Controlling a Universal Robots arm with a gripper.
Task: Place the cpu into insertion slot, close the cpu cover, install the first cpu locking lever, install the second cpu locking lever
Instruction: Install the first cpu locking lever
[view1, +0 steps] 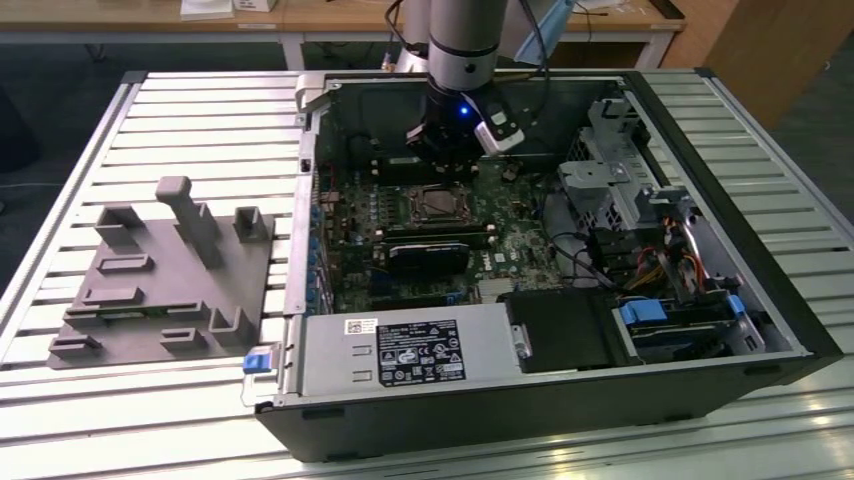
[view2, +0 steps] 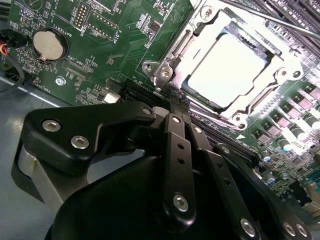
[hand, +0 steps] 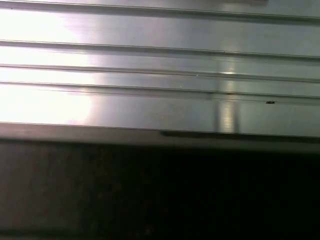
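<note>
Fingers (view2: 172, 107) look pressed together and empty, tips at the cover's (view2: 200, 25) seven-o'clock corner. Chip (view2: 227, 67) already sits in the socket (view1: 435, 205), cover down. Judgement: hook the lever squarely, press steadily.

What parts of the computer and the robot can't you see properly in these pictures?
- Gripper: in the exterior view its black fingers are too small and dark, so open or shut cannot be told there.
- Insertion slot: in the exterior view, too small to show its levers; the arm hides the board behind it.
- Cpu: in the second wrist view, glare whitens its top.
- Cpu cover: there, glare whitens part of it too.
</note>
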